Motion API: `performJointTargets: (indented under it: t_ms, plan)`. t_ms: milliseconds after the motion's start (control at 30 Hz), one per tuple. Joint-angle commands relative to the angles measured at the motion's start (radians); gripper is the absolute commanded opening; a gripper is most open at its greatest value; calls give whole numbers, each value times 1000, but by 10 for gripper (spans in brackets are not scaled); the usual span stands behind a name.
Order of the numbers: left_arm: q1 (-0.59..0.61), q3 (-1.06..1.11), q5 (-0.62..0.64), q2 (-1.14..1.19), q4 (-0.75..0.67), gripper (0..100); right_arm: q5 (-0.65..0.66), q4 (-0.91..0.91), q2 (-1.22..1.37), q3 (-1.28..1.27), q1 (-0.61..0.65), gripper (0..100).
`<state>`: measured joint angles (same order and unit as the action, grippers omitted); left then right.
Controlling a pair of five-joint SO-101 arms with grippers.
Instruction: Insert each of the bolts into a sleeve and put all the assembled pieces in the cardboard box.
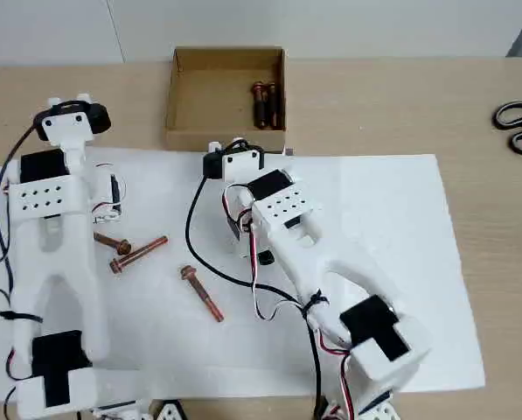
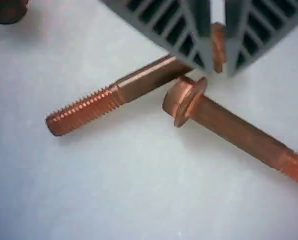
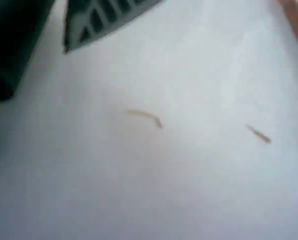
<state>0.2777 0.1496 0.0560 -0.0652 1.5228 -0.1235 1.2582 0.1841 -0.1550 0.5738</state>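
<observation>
Left fingers [image 2: 158, 25]: grey and ribbed, close together in front of the head end of one bolt, whose copper flange shows in the narrow slit between them.
Left gripper [image 2: 219, 65]: low over the left part of the white sheet [image 1: 392, 227].
Right gripper [image 3: 61, 45]: low over a bare patch near the middle of the sheet; I cannot tell whether it is spread or pressed together.
Lone bolt [image 1: 201, 293]: lies flat towards the sheet's near edge, between the two arms and apart from the other bolts.
First bolt [image 2: 139, 82]: runs out from the left fingers with its threaded end pointing away from them. It lies loose on the sheet.
Second bolt [image 2: 228, 130]: lies on the sheet with its flanged head just beside the first bolt's smooth shank. I cannot tell whether the two touch.
Cardboard box [image 1: 184, 96]: stands on the table just beyond the sheet's far edge.
Pieces in the box [image 1: 265, 103]: two copper pieces lie side by side along the box's right wall.
Scissors [image 1: 518, 127]: lie at the table's right edge, well apart from everything else.
</observation>
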Motion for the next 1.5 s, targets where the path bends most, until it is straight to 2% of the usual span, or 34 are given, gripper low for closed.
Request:
performJointTargets:
  t_ms: [0,333,433,667,933,1033,1200,1467]
  plan:
    - [2,-38,-3,-15,0,5,0,-31,10,49,-1,136]
    - [2,-38,-3,-15,3,5,2,-85,84,49,-39,123]
    - [-5,-38,-3,-15,3,5,2,-84,77,52,-39,26]
    - [-5,-54,5,-17,14,5,-6,59,-4,176,-42,3]
    - [-9,-335,61,-17,175,5,-6,159,-157,233,-91,3]
    - [-57,-443,60,-15,218,5,-6,203,-248,235,-111,3]
    - [-186,-463,61,-17,230,5,-6,302,-358,232,-153,3]
    - [-241,-529,55,-117,221,5,-8,424,-496,230,-275,3]
